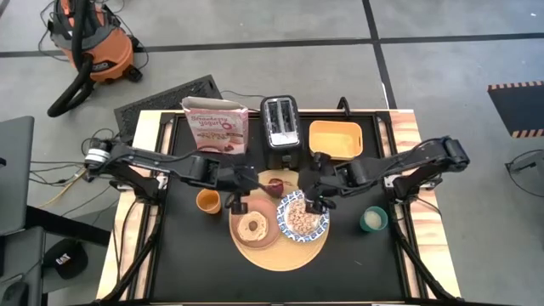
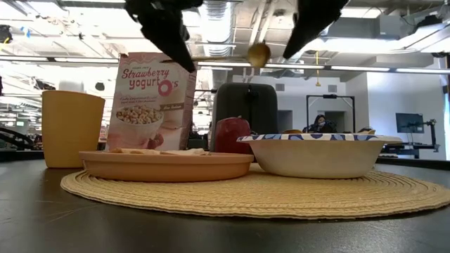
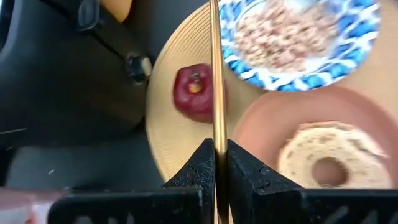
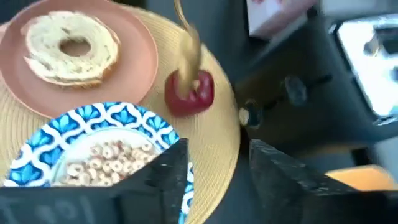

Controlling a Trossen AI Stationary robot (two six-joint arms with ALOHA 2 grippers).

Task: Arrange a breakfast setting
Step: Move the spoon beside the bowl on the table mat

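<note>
1. Spoon [image 3: 216, 74] first: slim and golden, it runs as a thin bright line up the middle of the left wrist frame, pinched tight between the left gripper [image 3: 216, 163] jaws.
2. Its bowl end [image 2: 258, 53] hangs at upper centre of the low frame, clear above the setting, likely so it can be lowered without knocking anything.
3. Below it sits the small red apple [image 1: 274, 186], on the far edge of the round woven board [image 1: 280, 255] at centre of the overhead frame.
4. Salmon-pink plate [image 1: 255, 229] carries the ring of toasted bread [image 4: 71, 46]; just right of it, the blue-and-white dish [image 1: 303, 217] holds cereal [image 4: 99, 163].
5. Right gripper [image 4: 214, 163] hovers over that dish, jaws spread with nothing between them, seemingly backing away from the spoon.
</note>
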